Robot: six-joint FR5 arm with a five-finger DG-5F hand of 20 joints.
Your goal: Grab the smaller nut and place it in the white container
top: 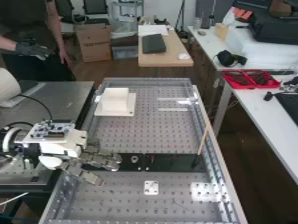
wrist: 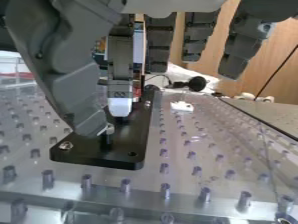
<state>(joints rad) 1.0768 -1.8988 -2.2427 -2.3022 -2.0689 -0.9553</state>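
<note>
Hand above a black plate.
Straight fingers reach forward, the thumb angled low — a small metal piece sits just beside its tip. A nut lies near the plate's corner — the studded metal bench spreads around.

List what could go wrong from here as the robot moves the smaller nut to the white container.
The dark grey hand is close to a small silver metal piece by the upright black post; a slight misplacement could knock it away.

A round silver nut lies on the same long black plate, so the wrong one might be taken.

The white boxy container stands well away from the plate, so a poorly held nut could drop on the way.
</note>
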